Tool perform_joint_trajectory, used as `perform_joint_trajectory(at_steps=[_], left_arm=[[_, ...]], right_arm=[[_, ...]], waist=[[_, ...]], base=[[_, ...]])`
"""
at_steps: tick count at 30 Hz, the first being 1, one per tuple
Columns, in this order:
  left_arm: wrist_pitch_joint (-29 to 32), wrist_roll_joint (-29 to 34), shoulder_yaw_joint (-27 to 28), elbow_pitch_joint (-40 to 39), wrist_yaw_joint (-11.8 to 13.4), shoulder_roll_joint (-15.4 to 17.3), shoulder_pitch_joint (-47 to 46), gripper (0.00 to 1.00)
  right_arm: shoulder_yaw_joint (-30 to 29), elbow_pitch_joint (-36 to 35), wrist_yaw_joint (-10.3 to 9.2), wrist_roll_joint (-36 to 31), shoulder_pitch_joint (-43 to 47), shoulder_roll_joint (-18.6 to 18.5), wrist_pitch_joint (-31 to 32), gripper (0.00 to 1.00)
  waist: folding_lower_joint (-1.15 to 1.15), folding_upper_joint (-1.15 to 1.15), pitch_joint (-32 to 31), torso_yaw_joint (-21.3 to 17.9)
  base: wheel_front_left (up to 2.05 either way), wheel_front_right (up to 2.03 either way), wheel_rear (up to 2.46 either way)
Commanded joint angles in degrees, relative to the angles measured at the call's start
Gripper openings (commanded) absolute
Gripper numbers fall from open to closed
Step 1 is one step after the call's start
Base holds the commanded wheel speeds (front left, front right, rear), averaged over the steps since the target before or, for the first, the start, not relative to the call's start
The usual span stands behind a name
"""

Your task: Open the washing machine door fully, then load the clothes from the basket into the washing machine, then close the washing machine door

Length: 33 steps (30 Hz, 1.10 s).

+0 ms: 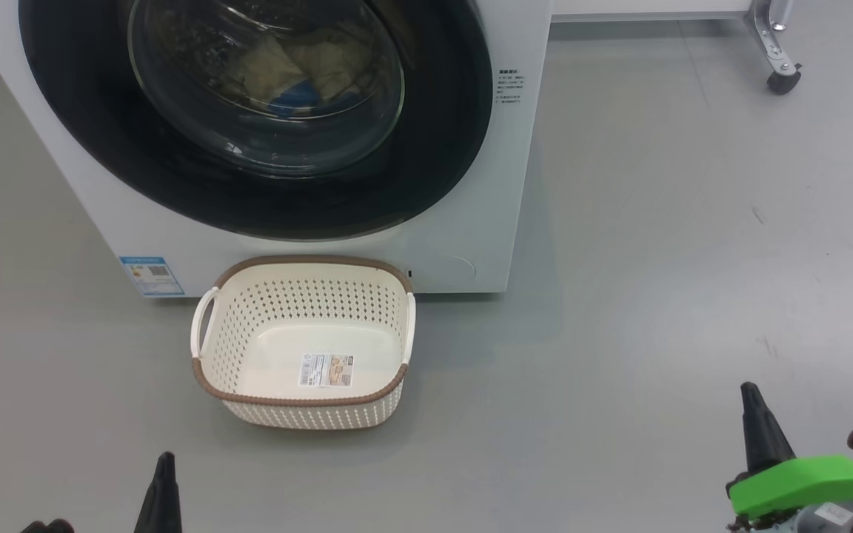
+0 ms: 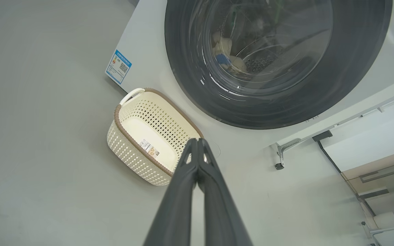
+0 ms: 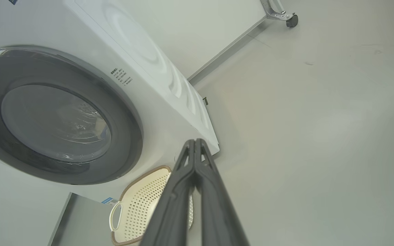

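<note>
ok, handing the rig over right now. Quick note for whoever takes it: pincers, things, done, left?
Left pincer: shut, empty.
Right pincer: shut, empty.
Clothes: in the drum, seen through the glass.
Basket: empty, on the floor just before the washing machine.
Washing machine door: looks closed flush.
Done: apparently all three steps.
Left: nothing visible; maybe confirm the latch.

Smooth grey floor [image 1: 656,222] with faint scuffs; metal castor leg [image 1: 776,52] far right.
</note>
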Motion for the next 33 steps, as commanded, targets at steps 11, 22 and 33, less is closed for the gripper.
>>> perform_joint_trajectory(at_steps=[11,22,33], left_arm=[[2.06,-7.47,2.16,-0.79,-0.02,0.44,-4.09,0.0],[3.86,-13.8,3.03,-0.18,-0.01,0.31,-5.4,0.0],[5.7,-20.1,3.94,0.42,-0.01,0.16,-6.7,0.0]], right_arm=[[-0.29,-1.49,-0.1,8.85,-4.25,-1.23,2.17,0.0],[-0.58,-1.4,-0.12,16.36,-5.2,-1.31,4.04,0.0],[-0.88,-1.3,-0.13,23.86,-6.16,-1.37,5.92,0.0]], waist=[[0.0,0.0,-0.08,0.5],[0.0,0.0,-0.16,0.98],[0.0,0.0,-0.24,1.45]], base=[[0.0,0.0,0.0],[0.0,0.0,0.0],[0.0,0.0,0.0]])
